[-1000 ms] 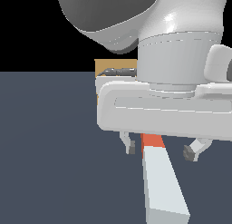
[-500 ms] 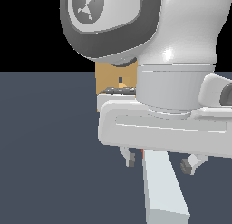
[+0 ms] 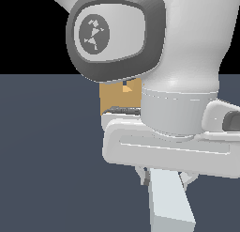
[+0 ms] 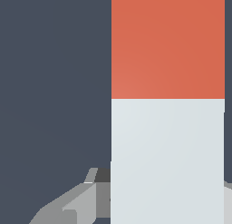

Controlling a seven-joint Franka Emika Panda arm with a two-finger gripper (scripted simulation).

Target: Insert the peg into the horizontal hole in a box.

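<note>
The peg lies on the dark floor, and only its pale grey-white length shows in the exterior view. Its orange-red end fills much of the wrist view above the pale part. My gripper is low over the peg, with one grey finger against each side and no gap visible, so it is shut on the peg. The tan box stands behind the arm, mostly hidden. A small light-orange mark, the horizontal hole, shows at its visible top.
The white arm and its large wrist housing block most of the exterior view. Dark blue-grey floor spreads on the exterior view's left.
The hand has come down over the peg, hiding its orange-red end in the exterior view. The fingers, wide apart before, have drawn in against the peg's sides. The peg has not moved.
</note>
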